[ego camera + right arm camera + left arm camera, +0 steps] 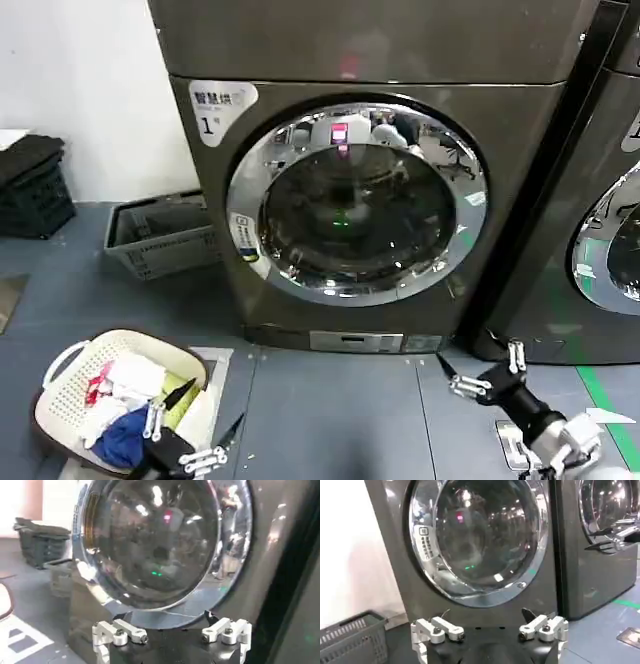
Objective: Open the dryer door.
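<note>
The left hand [190, 440] hangs with fingers spread wide at the lower left of the head view, over a cream laundry basket [60, 400] of white, red and blue clothes. At lower right the right hand [480, 375] is likewise wide open, holding nothing, low before the dryer [210, 200]. The dryer door [355, 205] sits shut at frame centre, its tinted glass hiding the drum. A grey crate [165, 240] stands at left; a second machine [600, 200] is cut off at right.

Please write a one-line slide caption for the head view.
Closed dryer door on dryer "1"; left gripper low over laundry basket, right gripper open, low right.
</note>
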Robot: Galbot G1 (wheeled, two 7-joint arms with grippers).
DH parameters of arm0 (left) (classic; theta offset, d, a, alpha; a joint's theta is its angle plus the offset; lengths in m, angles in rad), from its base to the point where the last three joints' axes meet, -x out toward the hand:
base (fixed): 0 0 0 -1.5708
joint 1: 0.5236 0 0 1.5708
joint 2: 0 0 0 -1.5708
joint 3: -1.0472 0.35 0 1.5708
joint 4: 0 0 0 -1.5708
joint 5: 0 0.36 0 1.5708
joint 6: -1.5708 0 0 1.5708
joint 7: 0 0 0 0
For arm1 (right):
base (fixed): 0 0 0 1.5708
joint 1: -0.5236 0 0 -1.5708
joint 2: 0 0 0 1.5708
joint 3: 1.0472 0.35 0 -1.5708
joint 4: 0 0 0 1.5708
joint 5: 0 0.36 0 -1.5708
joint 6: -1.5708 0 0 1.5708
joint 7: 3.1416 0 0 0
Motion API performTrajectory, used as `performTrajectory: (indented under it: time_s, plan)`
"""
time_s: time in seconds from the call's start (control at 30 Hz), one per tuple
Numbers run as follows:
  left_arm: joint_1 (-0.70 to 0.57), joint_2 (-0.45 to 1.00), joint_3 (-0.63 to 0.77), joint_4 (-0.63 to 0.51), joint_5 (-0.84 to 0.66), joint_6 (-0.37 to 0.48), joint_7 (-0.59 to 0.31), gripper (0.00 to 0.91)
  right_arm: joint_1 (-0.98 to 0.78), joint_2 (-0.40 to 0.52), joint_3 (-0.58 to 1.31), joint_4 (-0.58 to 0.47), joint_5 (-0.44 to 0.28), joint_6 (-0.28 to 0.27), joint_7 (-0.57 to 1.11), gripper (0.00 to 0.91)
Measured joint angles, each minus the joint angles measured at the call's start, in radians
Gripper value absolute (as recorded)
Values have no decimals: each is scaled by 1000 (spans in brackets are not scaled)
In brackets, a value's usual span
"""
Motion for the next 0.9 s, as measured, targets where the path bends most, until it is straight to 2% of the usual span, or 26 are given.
performTrajectory:
  time_s: [0.37,0.9]
  plan:
    - [6,-21,12,-6,30,-2,0,907,298,-60,-240,-71,90,-27,-11,907]
    - [5,-46,15,-16,38,-5,3,907,753,-7,-628,-180,190,-56,-6,907]
